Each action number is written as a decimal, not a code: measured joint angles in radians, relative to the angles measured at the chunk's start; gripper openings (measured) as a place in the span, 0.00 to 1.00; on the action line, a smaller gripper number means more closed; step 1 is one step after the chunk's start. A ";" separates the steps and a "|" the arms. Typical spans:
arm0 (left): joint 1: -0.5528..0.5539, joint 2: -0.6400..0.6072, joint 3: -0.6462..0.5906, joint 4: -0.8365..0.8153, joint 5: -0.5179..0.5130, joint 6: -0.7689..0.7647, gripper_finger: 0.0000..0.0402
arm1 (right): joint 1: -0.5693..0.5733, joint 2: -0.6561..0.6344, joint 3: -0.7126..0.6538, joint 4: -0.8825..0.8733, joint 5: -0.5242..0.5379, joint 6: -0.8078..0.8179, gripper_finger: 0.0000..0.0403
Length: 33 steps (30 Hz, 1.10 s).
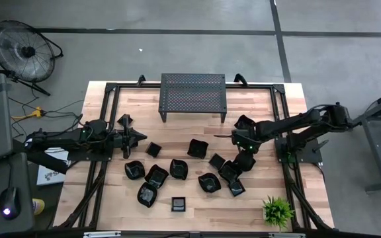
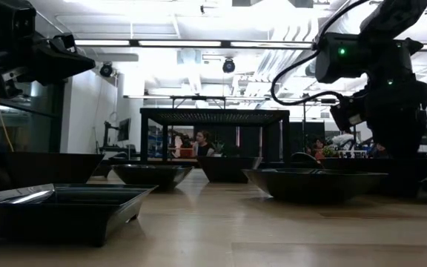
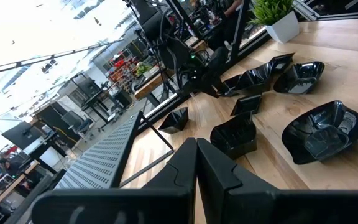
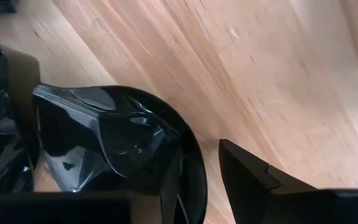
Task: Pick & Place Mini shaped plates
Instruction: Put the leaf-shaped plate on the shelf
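Hovering over the right side of the pale wooden desk, the right pincer stands partly open, straddling the raised rim of one small glossy black dish. In the right wrist view one dark finger sits just outside the dish's rim and the other lies over its bowl, so the rim runs between them; whether the pads already touch it I cannot tell. Nothing looks lifted yet.

That dish belongs to the right-hand cluster of mini shaped plates, just beside the pincer and slightly nearer the front edge. More of these glossy black dishes spread across the desk's middle. A large black perforated metal stand sits at the far edge, well apart.

The left pincer is shut and empty, waiting on the left side of the desk with its tip aimed toward the middle.

My judgement: the right arm is clearly the nearer one, and the grasp depends on the rim staying crosswise between its fingers as they close.
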 joint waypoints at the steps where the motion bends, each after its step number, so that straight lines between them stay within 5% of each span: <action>1: 0.000 0.000 0.000 0.000 0.000 0.000 0.01 | 0.000 -0.001 0.000 0.002 0.000 0.000 0.24; 9: 0.000 0.000 0.000 0.000 0.000 0.000 0.01 | 0.000 -0.003 0.000 0.007 -0.031 0.000 0.02; 19: 0.000 0.000 0.000 0.000 0.000 0.000 0.01 | 0.000 -0.086 0.015 0.002 -0.044 0.056 0.01; 33: 0.000 0.000 0.000 0.000 0.000 0.000 0.01 | -0.075 -0.262 0.168 -0.145 0.069 0.098 0.01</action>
